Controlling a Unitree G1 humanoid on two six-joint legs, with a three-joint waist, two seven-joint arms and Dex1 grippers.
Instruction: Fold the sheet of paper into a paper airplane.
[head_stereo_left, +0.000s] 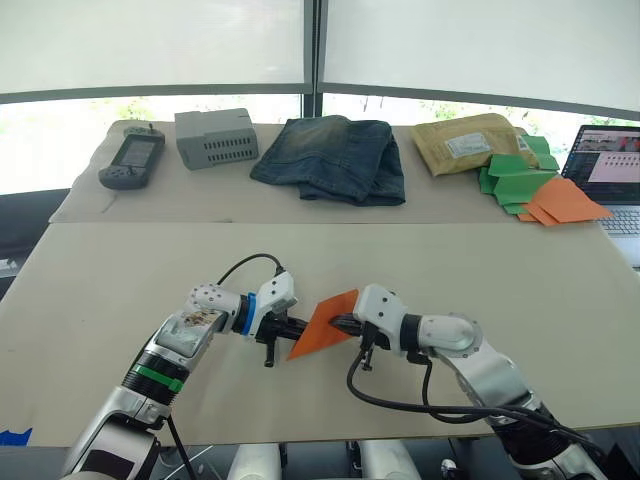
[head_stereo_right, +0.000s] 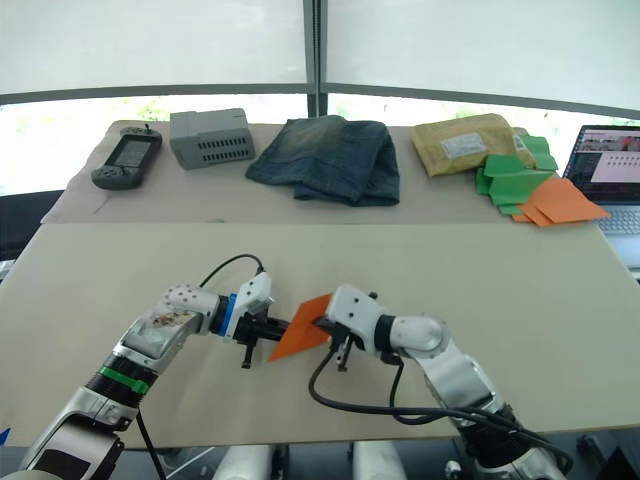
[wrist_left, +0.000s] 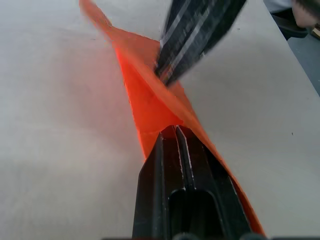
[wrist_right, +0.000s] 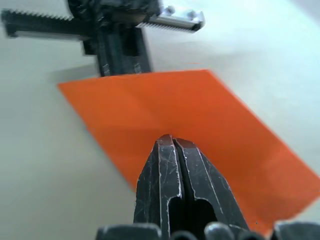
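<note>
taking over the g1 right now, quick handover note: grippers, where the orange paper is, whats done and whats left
Left gripper: shut on the sheet of paper, pinching its edge from the robot's left side.
Right gripper: shut, its closed fingers against the face of the same sheet, not pinching it.
The sheet is held by the left gripper above the near table, tilted, not lying flat. It reads as a folded orange piece with its two layers partly apart.
Done: sheet picked up and gripped by the left arm.
Left: nearly all the folding; no pointed dart shape yet.
On the far table: green folded papers and paler orange folded papers, not part of this job.
</note>
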